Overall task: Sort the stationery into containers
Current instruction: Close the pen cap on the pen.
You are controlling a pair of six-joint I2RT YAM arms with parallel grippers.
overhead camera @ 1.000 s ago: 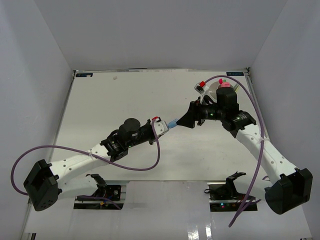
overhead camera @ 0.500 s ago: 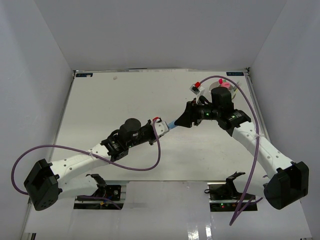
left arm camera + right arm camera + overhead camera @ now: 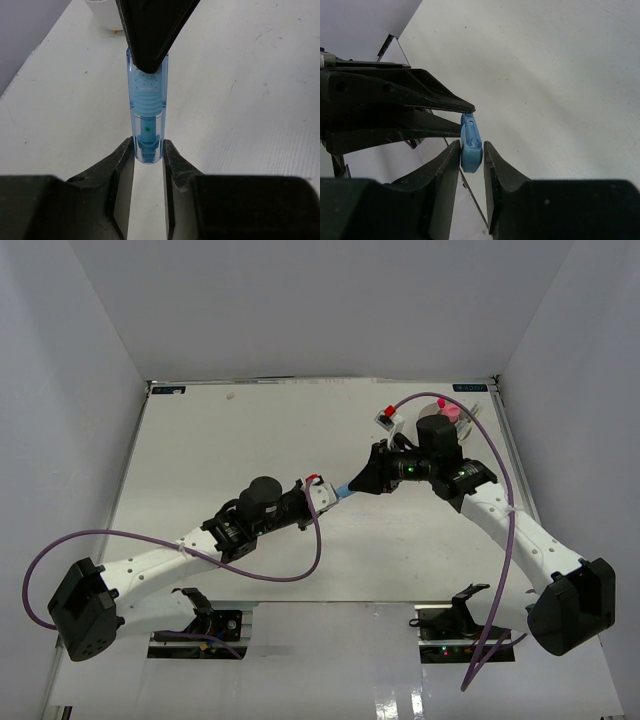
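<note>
White matte table (image 3: 200,460), plain pale grey walls (image 3: 300,300) on three sides, soft even light

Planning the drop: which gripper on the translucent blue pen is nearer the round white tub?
The right gripper; the left gripper holds the blue pen's end farther from the white tub.
</note>
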